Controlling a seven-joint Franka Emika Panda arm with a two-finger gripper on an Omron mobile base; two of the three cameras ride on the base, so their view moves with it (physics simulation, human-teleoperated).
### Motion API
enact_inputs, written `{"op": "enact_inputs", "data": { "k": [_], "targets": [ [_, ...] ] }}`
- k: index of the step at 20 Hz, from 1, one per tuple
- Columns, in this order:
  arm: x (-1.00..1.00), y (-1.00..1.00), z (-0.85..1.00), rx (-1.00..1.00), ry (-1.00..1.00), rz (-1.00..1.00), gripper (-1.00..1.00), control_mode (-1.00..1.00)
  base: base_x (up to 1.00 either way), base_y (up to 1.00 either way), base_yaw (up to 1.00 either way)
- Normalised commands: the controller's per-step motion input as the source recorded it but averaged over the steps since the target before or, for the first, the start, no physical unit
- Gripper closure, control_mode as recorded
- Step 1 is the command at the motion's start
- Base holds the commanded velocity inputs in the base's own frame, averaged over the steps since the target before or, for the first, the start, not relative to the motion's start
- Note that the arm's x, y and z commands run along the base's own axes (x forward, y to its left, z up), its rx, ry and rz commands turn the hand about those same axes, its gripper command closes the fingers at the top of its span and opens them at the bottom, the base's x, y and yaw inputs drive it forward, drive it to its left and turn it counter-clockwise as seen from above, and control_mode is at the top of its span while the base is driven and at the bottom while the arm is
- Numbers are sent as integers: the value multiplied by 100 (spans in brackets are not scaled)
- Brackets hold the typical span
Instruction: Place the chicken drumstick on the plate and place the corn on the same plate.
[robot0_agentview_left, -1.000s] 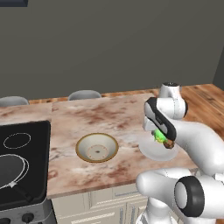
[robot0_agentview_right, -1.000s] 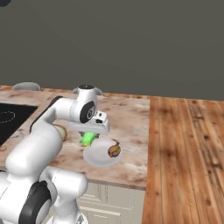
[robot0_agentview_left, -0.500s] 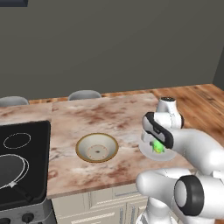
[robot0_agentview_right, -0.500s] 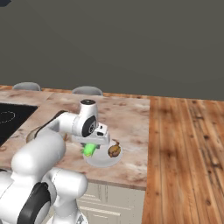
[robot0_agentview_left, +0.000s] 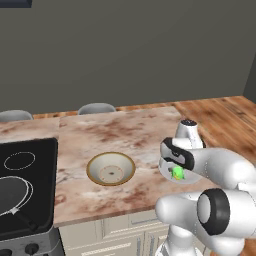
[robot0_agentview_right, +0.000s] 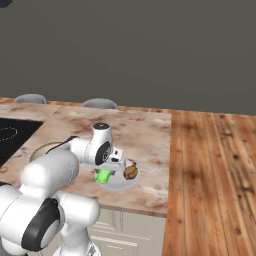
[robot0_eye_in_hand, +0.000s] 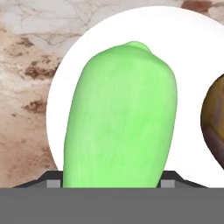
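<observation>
The claw (robot0_agentview_right: 106, 173) holds the green corn (robot0_eye_in_hand: 120, 118) tight, low over the white plate (robot0_agentview_right: 120, 184) near the bench's (robot0_agentview_right: 150, 135) front edge. The brown chicken drumstick (robot0_agentview_right: 131, 172) lies on the plate, just beside the corn.

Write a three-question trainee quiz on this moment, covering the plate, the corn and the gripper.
1. True or false: the chicken drumstick lies on the plate.
2. What is the gripper holding? A) the corn B) the bowl C) nothing
3. Fill in: the corn hangs over the ____.

Key: 1 true; 2 A; 3 plate.
</observation>
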Motion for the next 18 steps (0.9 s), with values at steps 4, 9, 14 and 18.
{"op": "enact_inputs", "data": {
  "k": [4,9,14,18],
  "targets": [
    [29,0,-13,0,0,0,100,-100,0,0,0],
    [29,0,-5,0,0,0,100,-100,0,0,0],
    [24,0,0,0,0,0,100,-100,0,0,0],
    [10,0,-4,0,0,0,100,-100,0,0,0]
  ]
}}
